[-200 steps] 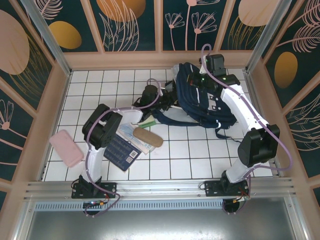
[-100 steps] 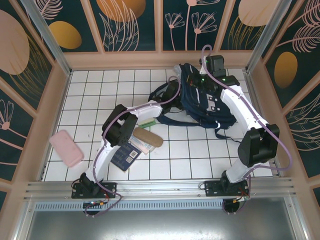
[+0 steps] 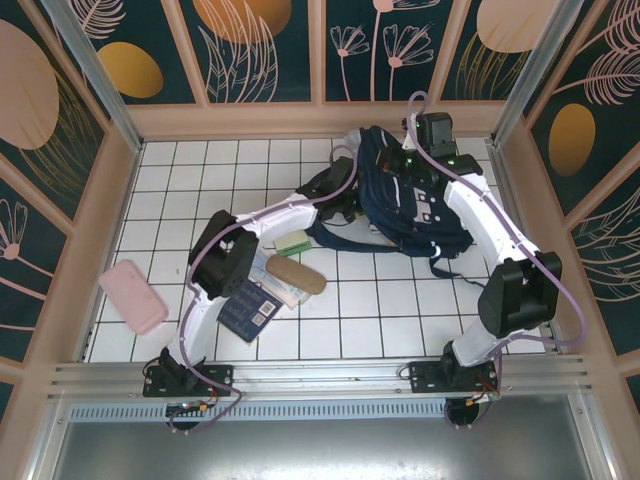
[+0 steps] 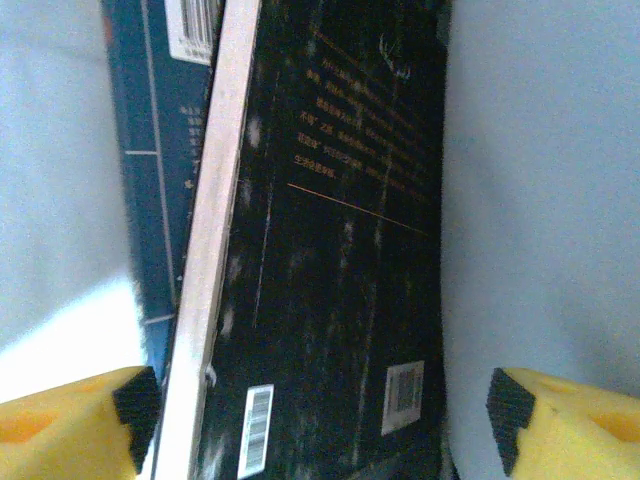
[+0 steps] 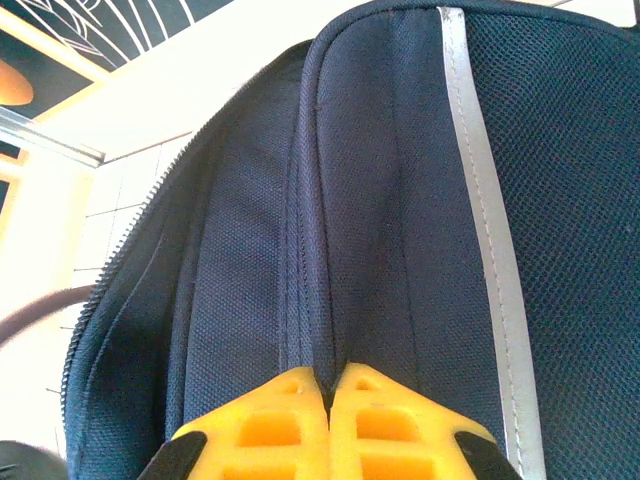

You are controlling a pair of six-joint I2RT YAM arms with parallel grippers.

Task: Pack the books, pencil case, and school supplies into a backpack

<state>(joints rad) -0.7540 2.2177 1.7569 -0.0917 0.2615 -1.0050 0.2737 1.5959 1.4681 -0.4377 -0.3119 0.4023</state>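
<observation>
The backpack point(image 3: 390, 210) lay at the far right of the white-tiled worktop point(image 3: 380, 320). The right tool point(image 5: 328, 390) sat at the backpack's far end, its yellow fingers clenched on a raised fold of the navy fabric beside a white reflective stripe. The left tool point(image 4: 318, 405) reached to the backpack's left edge and stood released, its jaws spread wide. A black book point(image 4: 340, 250) with gold print stood between the jaws, and a navy book point(image 4: 150, 180) lay just behind it. Pale surfaces flanked both books. Another navy book point(image 3: 245, 305) lay on the worktop near the left arm's base, with a brown oblong pouch point(image 3: 296, 274) and a pale green box point(image 3: 293, 242) nearby. A pink case point(image 3: 132, 296) lay well apart at the left.
</observation>
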